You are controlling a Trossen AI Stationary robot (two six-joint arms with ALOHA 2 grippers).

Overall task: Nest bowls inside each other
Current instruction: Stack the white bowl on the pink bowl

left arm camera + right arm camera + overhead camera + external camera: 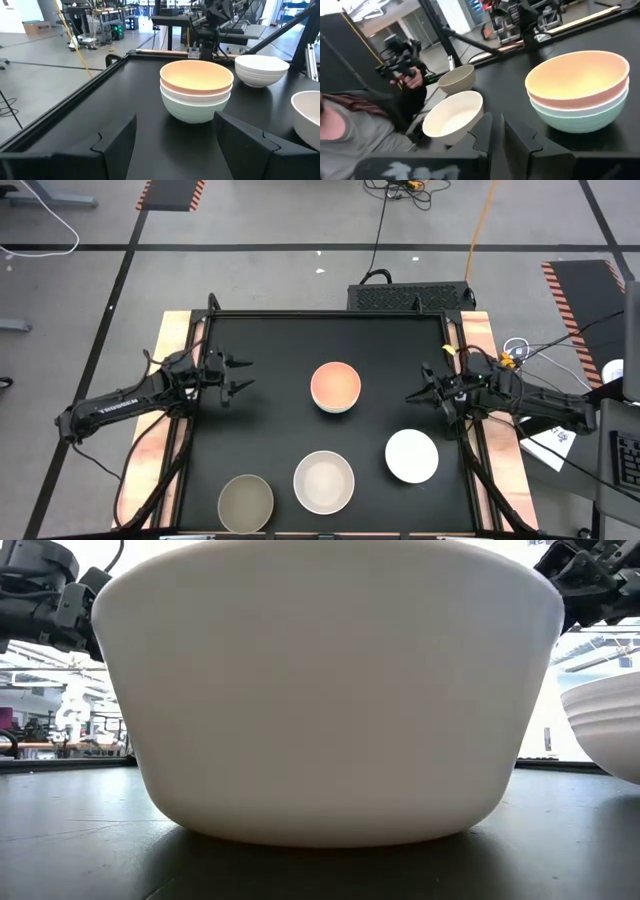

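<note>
A salmon pink bowl [335, 385] sits nested in a mint green bowl [192, 109] at the table's middle. A cream bowl [323, 481] and an olive-grey bowl [246, 503] stand on their bases near the front edge. A white bowl [412, 456] stands at the front right. My left gripper [240, 376] hovers open over the table's left side, pointing level at the stack, well short of it. My right gripper [412, 395] hovers right of the stack, shut and holding nothing. In the low view the cream bowl [330, 690] fills the picture.
A raised black rim [330, 314] frames the table, with wooden strips [480, 330] outside it. Bare black surface lies between each gripper and the stack. A person in grey [345, 125] shows beyond the table in the right wrist view.
</note>
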